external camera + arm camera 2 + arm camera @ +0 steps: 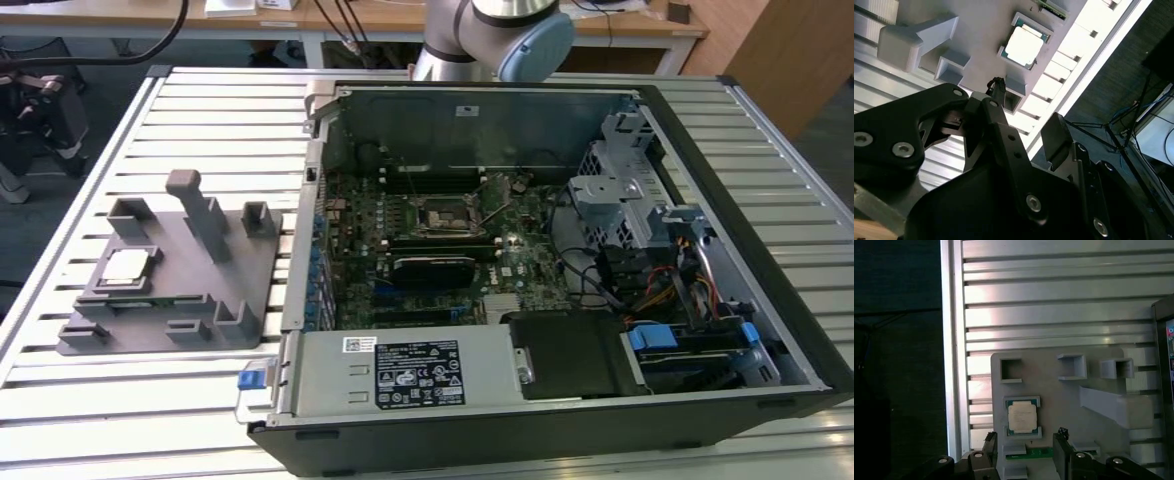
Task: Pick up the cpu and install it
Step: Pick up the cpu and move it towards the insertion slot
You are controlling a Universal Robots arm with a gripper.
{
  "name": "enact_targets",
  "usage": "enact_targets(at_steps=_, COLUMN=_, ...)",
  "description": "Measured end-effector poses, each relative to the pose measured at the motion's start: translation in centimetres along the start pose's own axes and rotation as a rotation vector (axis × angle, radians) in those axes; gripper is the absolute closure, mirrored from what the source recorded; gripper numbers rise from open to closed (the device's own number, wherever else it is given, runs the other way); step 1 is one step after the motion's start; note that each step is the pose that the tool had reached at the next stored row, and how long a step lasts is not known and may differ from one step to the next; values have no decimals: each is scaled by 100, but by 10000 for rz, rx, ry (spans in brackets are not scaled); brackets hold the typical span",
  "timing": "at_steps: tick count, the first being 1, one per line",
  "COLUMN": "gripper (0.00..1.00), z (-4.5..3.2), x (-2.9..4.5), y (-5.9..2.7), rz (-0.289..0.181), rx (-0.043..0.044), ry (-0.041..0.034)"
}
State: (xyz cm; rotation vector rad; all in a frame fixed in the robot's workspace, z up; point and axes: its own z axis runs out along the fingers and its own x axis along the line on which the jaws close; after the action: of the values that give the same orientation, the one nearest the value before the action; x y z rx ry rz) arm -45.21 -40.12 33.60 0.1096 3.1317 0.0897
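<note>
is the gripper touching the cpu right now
Apart. In the second wrist view the open gripper hangs clear of the cpu, with bare grey fixture showing between them.

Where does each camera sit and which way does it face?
Exterior view: off the arm, looking down on the open black computer case and grey plastic fixture; the arm's silver-and-blue joint shows.
First wrist view: on the arm, facing down at the small silvery square cpu; open black fingers show.
Second wrist view: on the arm, slanted toward that cpu past the fingers.
All share the cpu.
</note>
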Motion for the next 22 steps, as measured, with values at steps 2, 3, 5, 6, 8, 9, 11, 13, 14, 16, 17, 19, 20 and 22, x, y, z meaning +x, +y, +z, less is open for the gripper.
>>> enact_targets(at_steps=2, gripper=44, z=13, x=0, y=-1, rz=0, rx=0, ry=-1)
enact_targets(at_steps=3, gripper=44, z=25, x=0, y=-2, rz=-1, rx=2, ry=0)
enact_targets(at_steps=5, gripper=44, z=36, x=1, y=-2, rz=0, rx=1, ry=-2)
enact_targets(at_steps=6, gripper=44, z=43, x=1, y=-3, rz=0, rx=1, ry=-1)
enact_targets(at_steps=8, gripper=44, z=56, x=1, y=-3, rz=0, rx=2, ry=0)
enact_targets(at_steps=9, gripper=43, z=62, x=1, y=-4, rz=-1, rx=2, ry=-1)
enact_targets(at_steps=11, gripper=37, z=68, x=1, y=-4, rz=1, rx=11, ry=1)
enact_targets(at_steps=13, gripper=37, z=77, x=1, y=-6, rz=-1, rx=24, ry=-3)
enact_targets(at_steps=14, gripper=37, z=85, x=1, y=-7, rz=-15, rx=39, ry=-4)
enact_targets(at_steps=16, gripper=37, z=96, x=1, y=-7, rz=-201, rx=63, ry=16)
enact_targets(at_steps=17, gripper=37, z=101, x=1, y=-8, rz=-304, rx=76, ry=24)
enact_targets(at_steps=19, gripper=37, z=109, x=1, y=-8, rz=-506, rx=118, ry=39)
enact_targets(at_steps=20, gripper=37, z=114, x=2, y=-8, rz=-581, rx=151, ry=41)
enact_targets(at_steps=22, gripper=37, z=130, x=2, y=-9, rz=-637, rx=251, ry=39)
